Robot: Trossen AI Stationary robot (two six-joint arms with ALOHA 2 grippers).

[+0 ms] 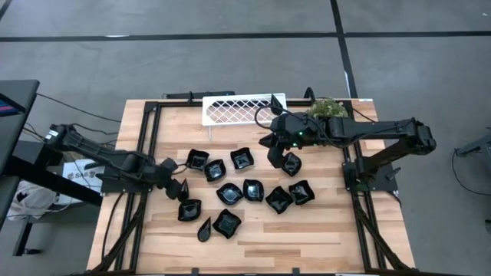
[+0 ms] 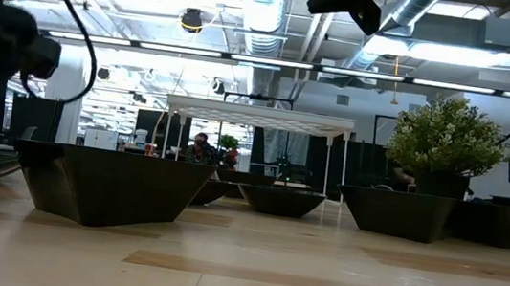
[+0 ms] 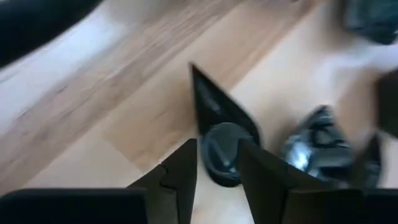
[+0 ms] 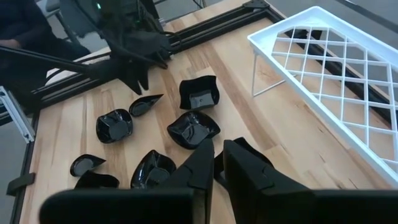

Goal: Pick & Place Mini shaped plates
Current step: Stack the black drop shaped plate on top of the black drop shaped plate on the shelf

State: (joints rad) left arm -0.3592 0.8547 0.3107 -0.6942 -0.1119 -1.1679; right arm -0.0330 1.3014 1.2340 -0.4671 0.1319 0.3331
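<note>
The wooden worktop [image 1: 253,238] is carrying everything, with dark rails running along its left and right edges. The right arm [image 1: 383,130] is reaching in from the right edge toward the middle of the far half, and the left arm [image 1: 100,157] is stretching in from the left edge, low over the wood. A white lattice tray [image 1: 238,109] is standing on thin legs at the far edge, near its middle, and a green bushy plant [image 1: 328,109] is sitting just beside it toward the far right corner.

The mini shaped plates [image 1: 253,189] are lying scattered across the middle of the worktop, about a dozen glossy black dishes, some touching their neighbours, others a little apart. One teardrop plate [image 1: 204,228] is lying toward the near edge, left of centre.

The right gripper [image 1: 275,156] is hanging just in front of the tray; in the right wrist view its fingers [image 4: 245,168] are sitting close together, holding no plate, high above a squarish plate [image 1: 291,163], which is lying on the worktop beneath them.

The left gripper [image 1: 181,189] is sitting at the left side of the cluster; in the left wrist view its fingers [image 3: 186,171] are standing slightly apart with a teardrop-shaped plate [image 3: 217,134] between them, its point facing away, though I cannot tell whether they are pressing on it.
</note>
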